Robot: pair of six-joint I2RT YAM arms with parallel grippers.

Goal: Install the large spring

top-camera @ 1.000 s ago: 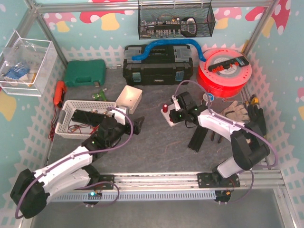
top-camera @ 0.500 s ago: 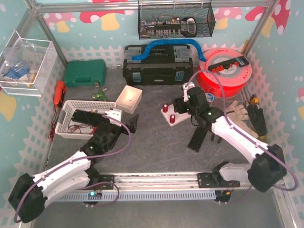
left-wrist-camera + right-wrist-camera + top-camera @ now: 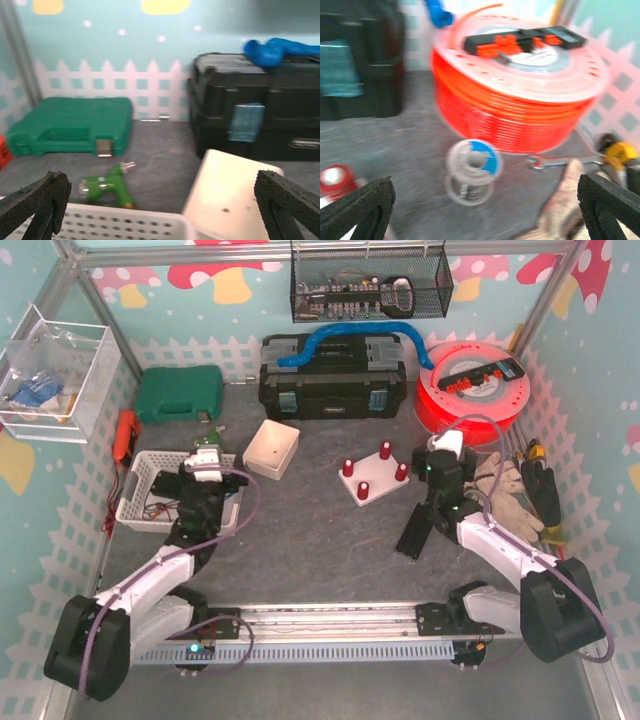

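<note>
Orange reel (image 3: pixel 470 390) beyond red-pegged base (image 3: pixel 373 473)

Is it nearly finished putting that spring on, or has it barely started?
Done: possibly the placing, but whether a spring sits on the white plate's red pegs is too small to tell. In hand: nothing; the left gripper and right gripper are both open and empty. Left: confirming the spring is seated.

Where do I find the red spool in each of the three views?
Top external: the red spool is at the upper right, near the back fence.
Left wrist: not in it.
Right wrist: the red spool fills the centre.
Shared landmark: the black toolbox, on the spool's left.
</note>
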